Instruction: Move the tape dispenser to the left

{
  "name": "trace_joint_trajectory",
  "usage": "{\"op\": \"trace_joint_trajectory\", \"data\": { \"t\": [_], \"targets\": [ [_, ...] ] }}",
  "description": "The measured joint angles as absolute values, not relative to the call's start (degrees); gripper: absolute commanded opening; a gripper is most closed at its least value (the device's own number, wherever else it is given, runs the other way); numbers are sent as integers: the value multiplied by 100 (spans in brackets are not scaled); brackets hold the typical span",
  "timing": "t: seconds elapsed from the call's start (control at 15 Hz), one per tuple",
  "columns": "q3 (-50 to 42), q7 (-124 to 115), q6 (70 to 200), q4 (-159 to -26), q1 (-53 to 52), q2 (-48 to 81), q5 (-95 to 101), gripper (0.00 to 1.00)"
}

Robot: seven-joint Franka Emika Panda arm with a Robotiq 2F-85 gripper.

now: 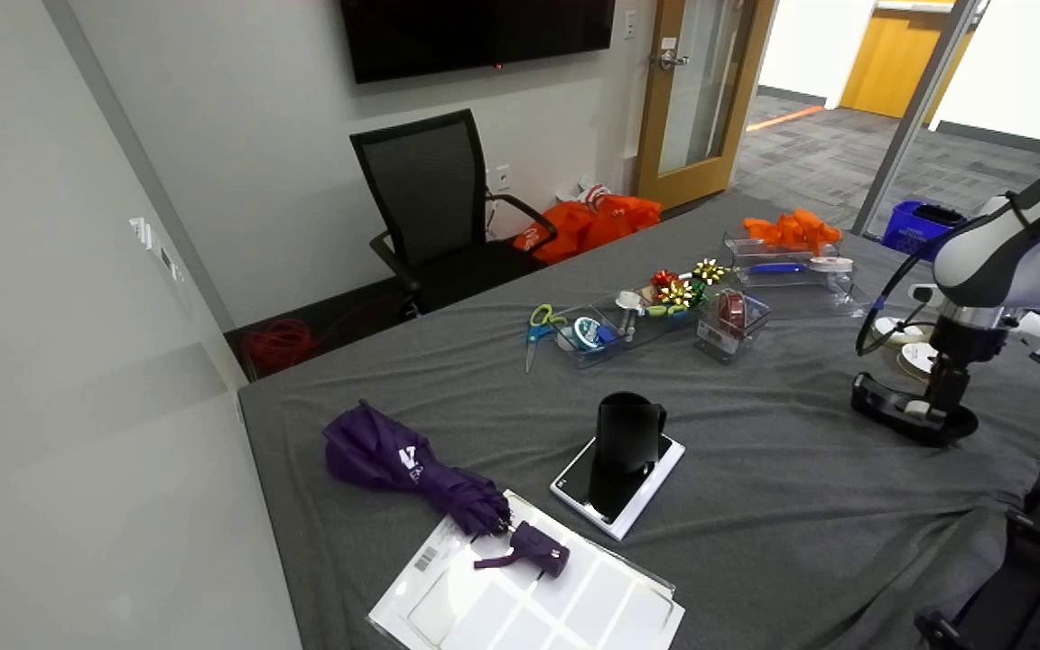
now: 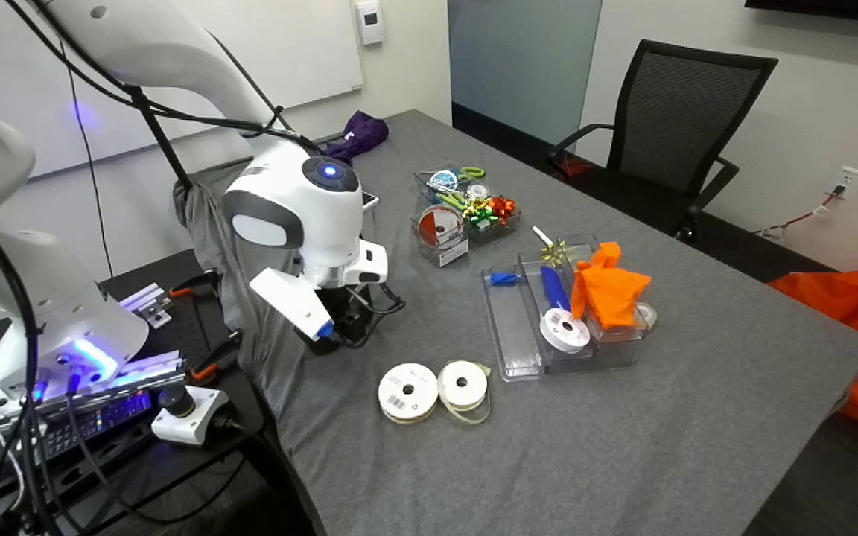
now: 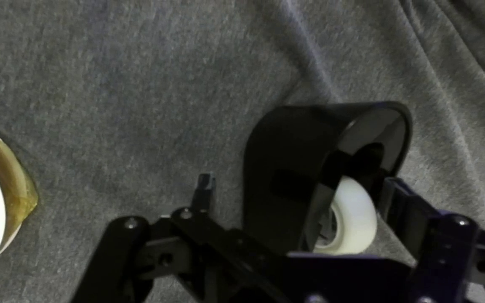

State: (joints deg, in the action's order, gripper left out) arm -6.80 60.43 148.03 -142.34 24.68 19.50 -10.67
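Tool (image 3: 299, 191) spread, straddling the black tape dispenser (image 3: 286, 164) on the surface (image 1: 782, 533); contact unclear. Two white-faced ribbon spools (image 2: 408, 402) nearby, apart from dispenser.

We saw the tape dispenser (image 3: 284, 160) plain black, its roll (image 3: 360, 219) white, the gripper (image 3: 298, 184) black and the cloth (image 3: 120, 105) mottled grey. In an exterior view, at left, the umbrella (image 1: 434, 487) was purple, lettered in white; near, the tablet (image 1: 610, 499) black, bordered white; far right, the fabric (image 1: 791, 232) orange.
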Motion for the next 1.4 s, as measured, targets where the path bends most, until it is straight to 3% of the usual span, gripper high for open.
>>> {"op": "trace_joint_trajectory", "data": {
  "t": [1.0, 1.07, 1.13, 1.4],
  "targets": [
    [-882, 6470, 14682, -14576, 2402, 1441, -1323, 100],
    [-909, 6277, 14776, -14581, 2363, 1447, -1277, 91],
    [-926, 6090, 14874, -14588, 2323, 1458, -1239, 96],
    [-930, 5476, 15136, -14589, 2183, 1582, -1145, 100]
  ]
}}
